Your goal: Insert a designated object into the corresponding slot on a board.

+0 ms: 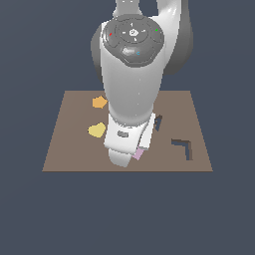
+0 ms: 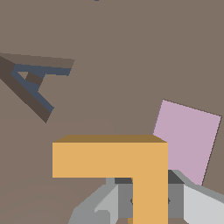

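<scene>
- The orange L-shaped block [image 2: 131,164] sits between the pincer [image 2: 148,201] fingers in the wrist view; one arm runs down into the grey jaws, the other sticks out sideways beyond them; the pincer is pinching that block, a finger pressed on either side of the arm
- In the exterior view the white arm hides this block and the pincer, which are low over the board [image 1: 64,149]
- The block is flat and thin, matte orange with a darker shaded top edge, its two arms meeting at a square corner
- A pale pink oblong tile [image 2: 188,140] lies on the board just beside the held block, partly behind it in the wrist view; in the exterior view only its corner [image 1: 139,154] peeks out beside the arm
- The L-shaped slot [image 1: 184,148] is a dark thin-armed cut-out, well apart from the block, toward the exterior view's right
- The A-shaped cut-out [image 2: 33,85] is dark with bluish inner walls, near the block but clear of it
- The board is plain, smooth brown
- An orange pentagon [image 1: 99,102] and a yellow heart [image 1: 97,130] rest flat on the board on the arm's other side from the slot
</scene>
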You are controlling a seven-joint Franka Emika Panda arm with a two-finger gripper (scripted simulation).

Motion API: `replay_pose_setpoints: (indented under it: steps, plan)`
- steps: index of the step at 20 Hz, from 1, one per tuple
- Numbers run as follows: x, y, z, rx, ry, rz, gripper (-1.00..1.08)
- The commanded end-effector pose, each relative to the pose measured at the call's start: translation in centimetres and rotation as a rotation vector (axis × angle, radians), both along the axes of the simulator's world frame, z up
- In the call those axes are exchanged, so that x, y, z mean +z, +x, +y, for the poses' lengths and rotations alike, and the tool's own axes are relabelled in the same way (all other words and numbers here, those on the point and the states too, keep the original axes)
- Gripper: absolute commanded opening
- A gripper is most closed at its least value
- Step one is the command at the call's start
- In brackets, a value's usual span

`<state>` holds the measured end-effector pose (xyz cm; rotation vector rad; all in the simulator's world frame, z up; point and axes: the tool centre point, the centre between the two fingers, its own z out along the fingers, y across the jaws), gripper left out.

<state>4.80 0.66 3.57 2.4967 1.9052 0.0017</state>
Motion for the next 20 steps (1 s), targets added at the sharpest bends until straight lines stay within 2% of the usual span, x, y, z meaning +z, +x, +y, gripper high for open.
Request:
replay_pose_setpoints:
  steps: [1, 11, 20]
  plan:
    - [0.1, 1.2, 0.6, 0.108, 0.000, -0.001, -1.00]
    - [0.2, 4.9, 4.3, 0.540, 0.000, -0.001, -1.00]
    - [0.3, 6.6, 8.9, 0.936, 0.000, -0.001, -1.00]
